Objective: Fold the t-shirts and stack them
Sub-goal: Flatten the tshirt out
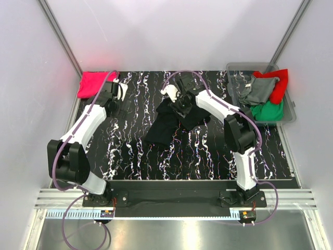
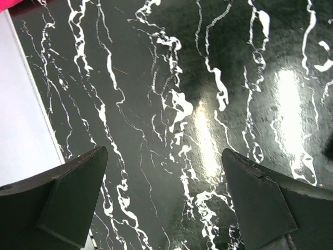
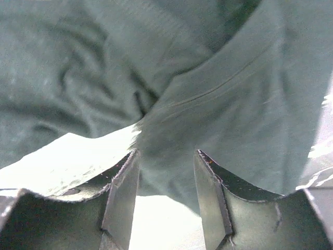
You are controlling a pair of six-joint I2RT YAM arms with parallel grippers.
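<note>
At the far left corner of the worktop (image 1: 135, 153) lies the pink-red t-shirt (image 1: 94, 83), folded into a flat rectangle by the wall. Just beside it, on its right, the left pincer (image 1: 117, 94) hangs over the bare marbled surface; in the left wrist view the left pincer (image 2: 164, 200) has its two dark fingers (image 2: 67, 198) spread wide apart and nothing is between them, only the black and white worktop (image 2: 171, 94) under them and a small edge of the pink-red t-shirt (image 2: 15, 4) at the top corner. Near the middle of the worktop lies the black t-shirt (image 1: 162, 127), crumpled and not flat, one part reaching toward the near side. The right pincer (image 1: 182, 110) is over the far part of this shirt. In the right wrist view the right pincer (image 3: 166, 182) has its fingers (image 3: 122, 192) partly open, and the black t-shirt (image 3: 208, 104) lies beneath the gap between them, with wrinkles running toward that place. At the far right corner stands a clear bin (image 1: 235, 67), and in it are the grey t-shirt (image 1: 260, 91), the red t-shirt (image 1: 278, 84) hanging partly over the rim, and the green t-shirt (image 1: 271, 111) on the near side
</note>
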